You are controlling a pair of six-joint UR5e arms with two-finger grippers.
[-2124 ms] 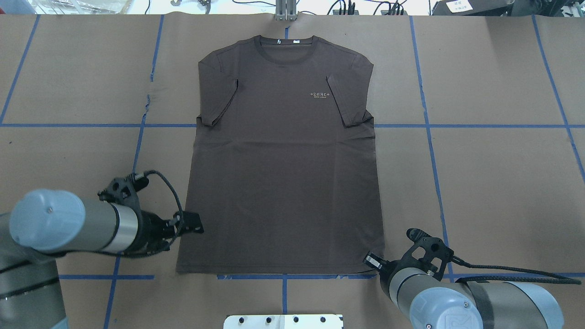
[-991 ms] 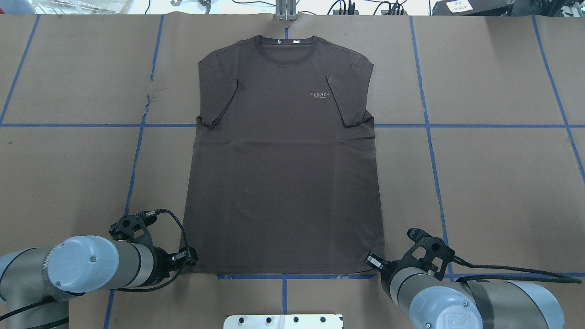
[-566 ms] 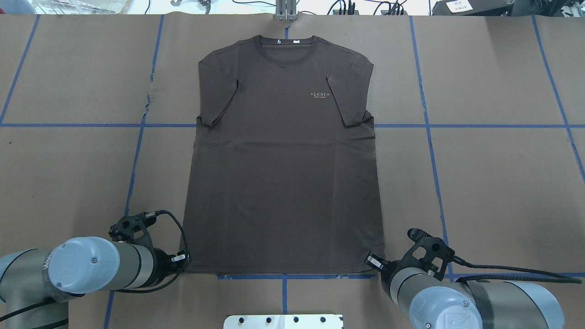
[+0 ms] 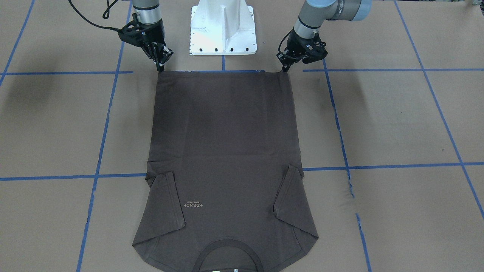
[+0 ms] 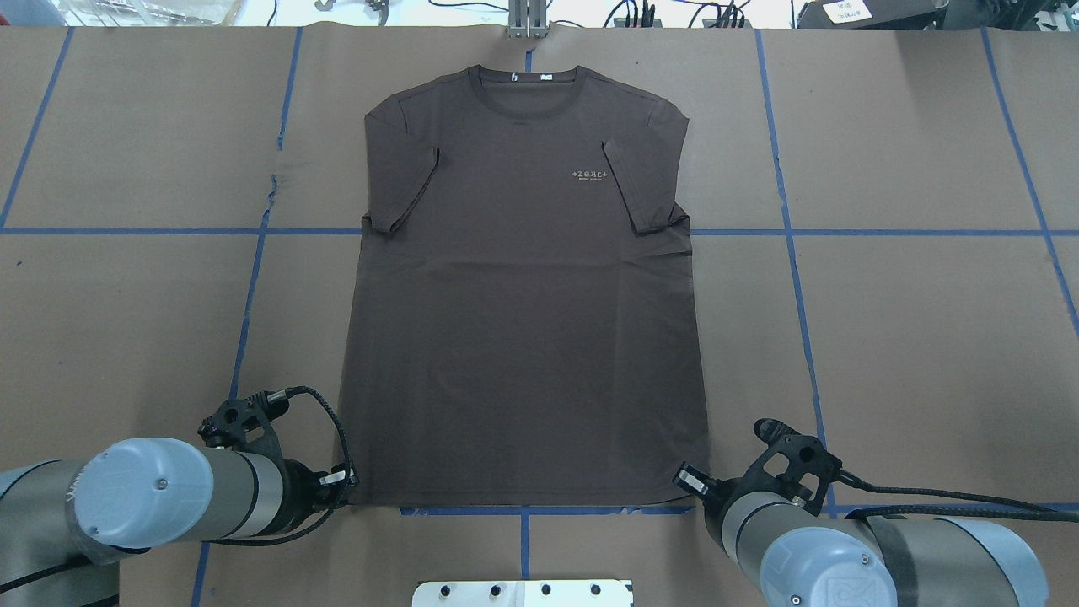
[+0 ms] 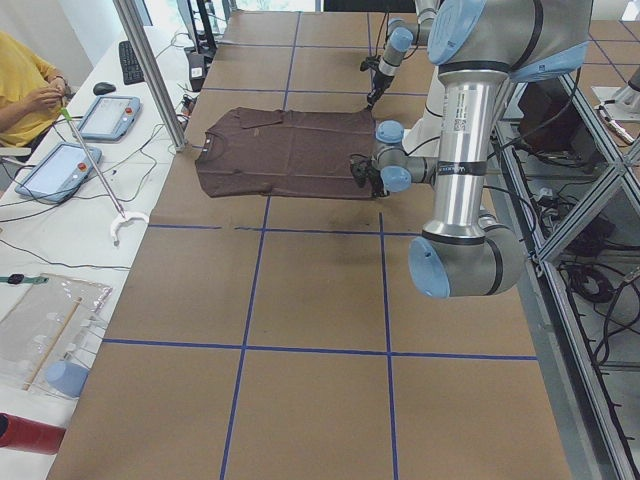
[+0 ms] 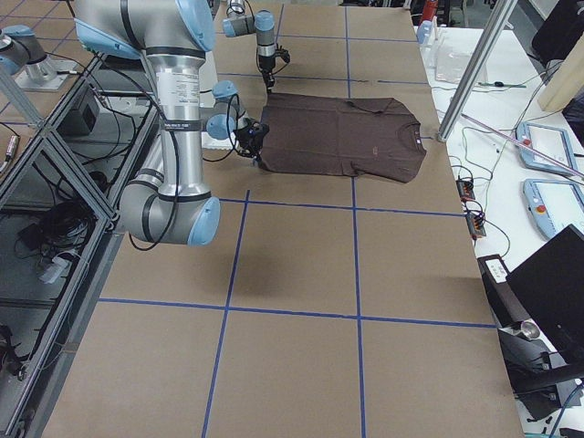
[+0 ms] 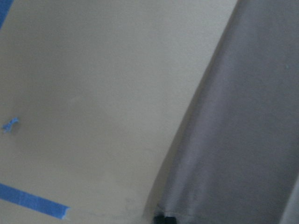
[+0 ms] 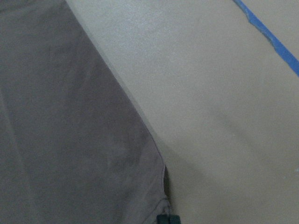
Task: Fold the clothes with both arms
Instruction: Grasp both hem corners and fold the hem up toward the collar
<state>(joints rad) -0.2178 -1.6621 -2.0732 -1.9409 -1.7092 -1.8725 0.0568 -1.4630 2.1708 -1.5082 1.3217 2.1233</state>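
Note:
The dark brown-grey T-shirt (image 5: pixel 523 320) lies flat on the brown paper with its chest print up, its collar at the far edge and both sleeves folded in. It also shows in the front-facing view (image 4: pixel 223 143). My left gripper (image 5: pixel 344 485) is shut on the shirt's near-left hem corner, low on the table (image 4: pixel 284 68). The left wrist view shows that corner (image 8: pixel 187 205) at a dark fingertip. My right gripper (image 5: pixel 689 480) is shut on the near-right hem corner (image 4: pixel 160 68). The right wrist view shows that corner (image 9: pixel 154 200).
The white base plate (image 5: pixel 523 593) sits just behind the hem between the arms. Blue tape lines (image 5: pixel 792 253) grid the paper. A metal post (image 5: pixel 527 21) stands past the collar. A seated person (image 6: pixel 25 80) and tablets are at the side bench beyond the far edge.
My left gripper has moved from beside the shirt's left edge back to the near-left hem corner and settled there. The right arm and the shirt have barely moved.

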